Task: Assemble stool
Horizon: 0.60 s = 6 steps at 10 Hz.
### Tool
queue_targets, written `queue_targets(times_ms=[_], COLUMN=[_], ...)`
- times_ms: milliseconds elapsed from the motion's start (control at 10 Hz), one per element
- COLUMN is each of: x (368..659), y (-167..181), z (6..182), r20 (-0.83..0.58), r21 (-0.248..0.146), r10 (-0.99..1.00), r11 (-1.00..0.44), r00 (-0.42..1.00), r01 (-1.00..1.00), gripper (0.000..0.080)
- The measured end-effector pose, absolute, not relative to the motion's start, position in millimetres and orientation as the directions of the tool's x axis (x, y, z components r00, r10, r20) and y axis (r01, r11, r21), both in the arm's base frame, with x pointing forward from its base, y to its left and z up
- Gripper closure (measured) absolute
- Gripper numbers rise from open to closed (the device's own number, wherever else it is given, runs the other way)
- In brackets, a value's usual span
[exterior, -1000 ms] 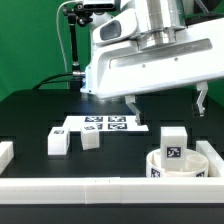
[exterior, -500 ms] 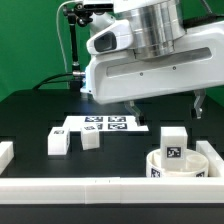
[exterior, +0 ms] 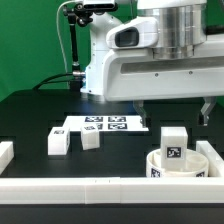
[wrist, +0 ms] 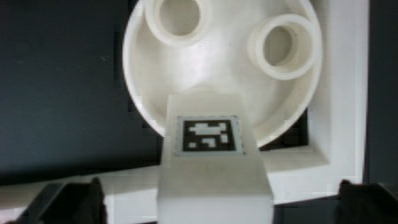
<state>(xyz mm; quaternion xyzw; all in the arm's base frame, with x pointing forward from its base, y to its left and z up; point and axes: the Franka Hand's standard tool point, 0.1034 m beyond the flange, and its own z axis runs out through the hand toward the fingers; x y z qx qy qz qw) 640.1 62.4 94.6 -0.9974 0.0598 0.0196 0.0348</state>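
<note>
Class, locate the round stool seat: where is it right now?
The seat sits low on the exterior view's right, in the corner of the white rails, with one leg upright on it.

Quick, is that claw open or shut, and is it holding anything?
Claw: open wide, holding nothing; it hangs above the white leg.
</note>
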Motion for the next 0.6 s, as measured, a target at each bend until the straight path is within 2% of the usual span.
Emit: queue_targets(times_ms=[400, 600], x=[639.8, 641.5], y=[63.0, 62.6], z=[93.5, 87.5], r20=[-0.045, -0.033], r21=[-0.07, -0.071], r10=[-0.115, -0.117], r11=[-0.991, -0.99], r00=[0.992, 0.993], r01=[-0.118, -0.119], gripper=[0.0151, 0.0151])
